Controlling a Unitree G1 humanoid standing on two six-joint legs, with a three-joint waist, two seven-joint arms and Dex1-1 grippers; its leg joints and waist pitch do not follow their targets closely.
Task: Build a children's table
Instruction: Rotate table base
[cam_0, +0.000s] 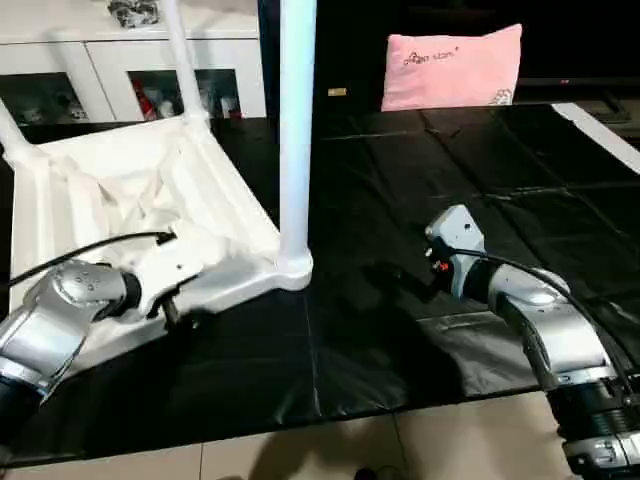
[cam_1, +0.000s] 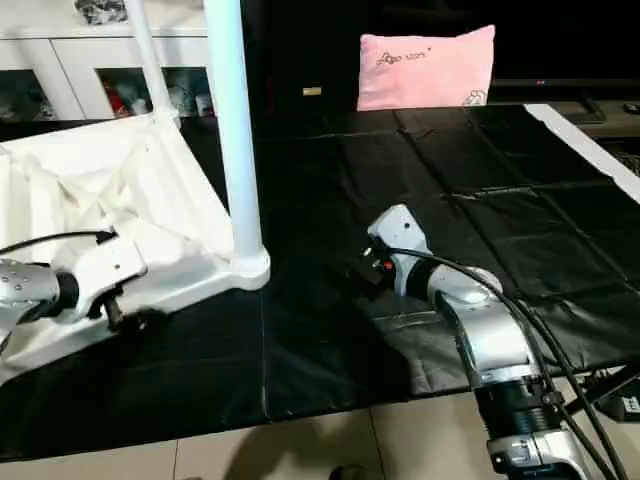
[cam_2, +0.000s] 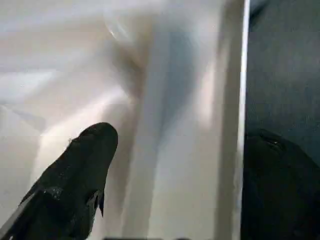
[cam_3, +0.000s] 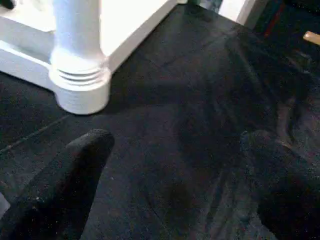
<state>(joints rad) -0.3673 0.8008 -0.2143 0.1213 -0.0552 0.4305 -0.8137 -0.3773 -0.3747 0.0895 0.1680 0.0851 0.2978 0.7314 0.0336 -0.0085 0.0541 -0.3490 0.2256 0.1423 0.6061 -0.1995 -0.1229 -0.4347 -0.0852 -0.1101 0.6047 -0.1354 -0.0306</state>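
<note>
Plainly both claws (cam_2: 170, 165) (cam_3: 175, 165) wide open, empty

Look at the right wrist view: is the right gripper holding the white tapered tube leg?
No. The right gripper hangs open over the black mat, apart from the white tapered tube leg.

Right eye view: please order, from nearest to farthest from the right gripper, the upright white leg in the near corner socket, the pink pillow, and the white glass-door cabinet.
From the right gripper:
1. Upright white tube leg, standing in the near corner socket, toward the robot's left.
2. Pink pillow, farther back, at the black mat's far edge.
3. White glass-door cabinet, far back on the left, behind the upturned white tabletop.
</note>
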